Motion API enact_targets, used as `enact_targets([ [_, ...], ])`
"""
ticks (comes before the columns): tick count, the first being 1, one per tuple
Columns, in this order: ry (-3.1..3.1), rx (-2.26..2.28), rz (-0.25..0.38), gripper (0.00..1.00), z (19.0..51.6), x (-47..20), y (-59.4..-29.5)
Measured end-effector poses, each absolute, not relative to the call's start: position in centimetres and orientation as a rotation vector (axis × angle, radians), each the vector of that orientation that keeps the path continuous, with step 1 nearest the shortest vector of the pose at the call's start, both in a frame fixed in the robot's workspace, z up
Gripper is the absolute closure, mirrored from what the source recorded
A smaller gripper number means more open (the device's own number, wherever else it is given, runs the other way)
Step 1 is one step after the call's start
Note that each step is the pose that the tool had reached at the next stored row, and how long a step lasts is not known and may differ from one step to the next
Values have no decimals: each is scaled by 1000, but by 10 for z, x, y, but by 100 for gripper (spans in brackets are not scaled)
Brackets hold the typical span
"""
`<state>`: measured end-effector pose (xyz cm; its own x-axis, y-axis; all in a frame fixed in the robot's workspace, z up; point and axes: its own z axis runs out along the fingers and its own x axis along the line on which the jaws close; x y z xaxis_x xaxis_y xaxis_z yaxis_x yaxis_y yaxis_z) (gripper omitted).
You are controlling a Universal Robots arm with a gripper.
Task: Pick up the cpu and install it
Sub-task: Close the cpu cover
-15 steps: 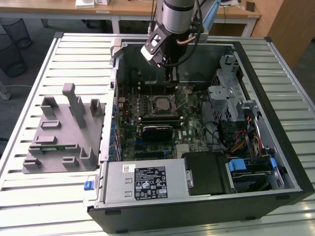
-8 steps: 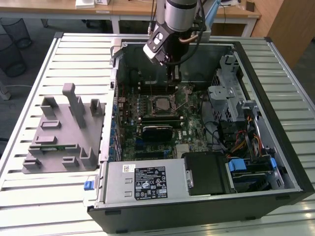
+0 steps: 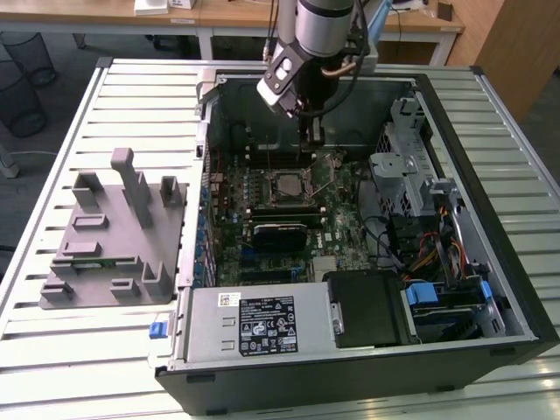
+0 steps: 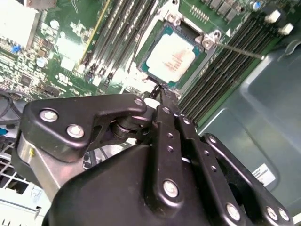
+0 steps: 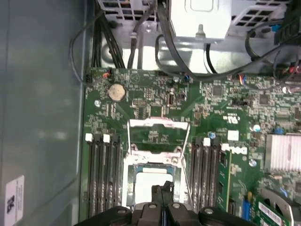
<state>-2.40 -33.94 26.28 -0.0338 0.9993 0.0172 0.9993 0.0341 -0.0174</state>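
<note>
The cpu [image 4: 175,60] lies flat in the socket near the middle of the motherboard [image 3: 337,232], its pale metal top facing up. The socket's load plate [image 5: 157,136] is swung open beside it, with the thin lever rod [image 4: 240,51] sticking out (nothing is clamped over the chip). The gripper [image 4: 159,95] hangs just over one edge of the cpu, its jaws pressed together with nothing between them. In the first wrist view the fingertips [image 5: 157,192] meet in a thin seam above the chip's rim.

Rows of black memory slots [image 5: 103,174] flank the socket on both sides. A coin battery [image 5: 117,92] sits toward the board's edge by the cables.

In the exterior view the arm [image 3: 324,26] reaches down into the open computer case [image 3: 516,262] near its far wall. A boxy power supply [image 3: 254,324] runs along the case's near edge. A drive cage [image 3: 402,175] with bundled wires crowds the side at the exterior view's right.

The case rests on a slatted metal table [image 3: 70,350]. A grey moulded fixture [image 3: 114,236] stands near the table's edge at the exterior view's left. Behind are wooden desks [image 3: 219,13] and wire bins [image 3: 22,66] on the floor.
</note>
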Motion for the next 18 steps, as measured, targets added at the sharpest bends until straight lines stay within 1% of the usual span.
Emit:
enact_targets([
  [3,-2234,-2159,-15,89,262,-19,-339],
  [18,-2234,-2159,-15,89,261,8,-339],
])
